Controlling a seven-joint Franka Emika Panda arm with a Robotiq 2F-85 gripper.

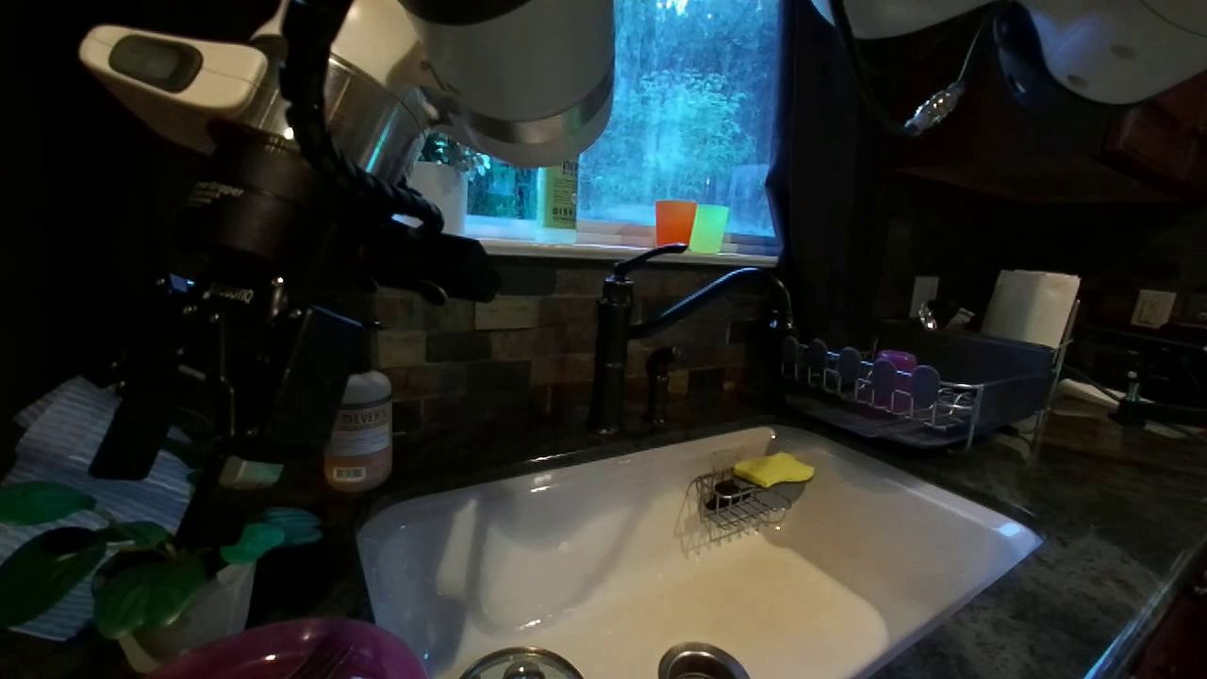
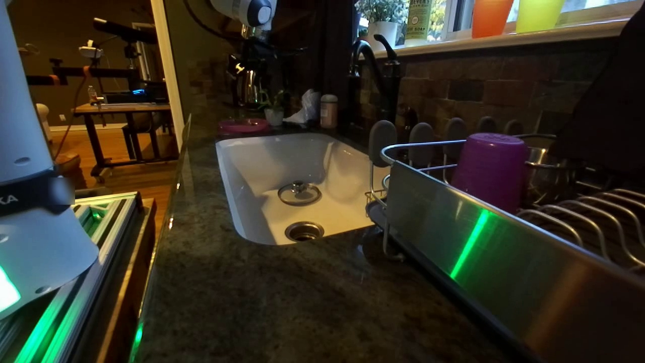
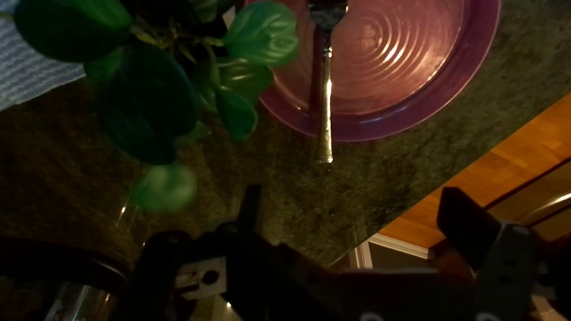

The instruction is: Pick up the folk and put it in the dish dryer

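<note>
The jaws stand wide apart, nothing between them. The fork (image 3: 328, 80) lies on the purple plate (image 3: 424, 107) near the front edge of the bench (image 3: 379, 178), handle jutting past the rim, its height hard to judge. Best close across that handle, avoiding the leaves (image 3: 263, 33).

In an exterior view, the camera looks down across the sink (image 1: 556, 575) toward the window (image 1: 698, 113). In an exterior view, it sits low over the surface (image 2: 282, 302), close beside the dish dryer (image 2: 433, 222), facing lengthwise along the sink. Both share sink, faucet (image 1: 613, 358) and dish dryer. The wrist view looks down past the claw (image 3: 352, 191) at the nearby purple plate (image 3: 392, 76), also caught in both exterior views
</note>
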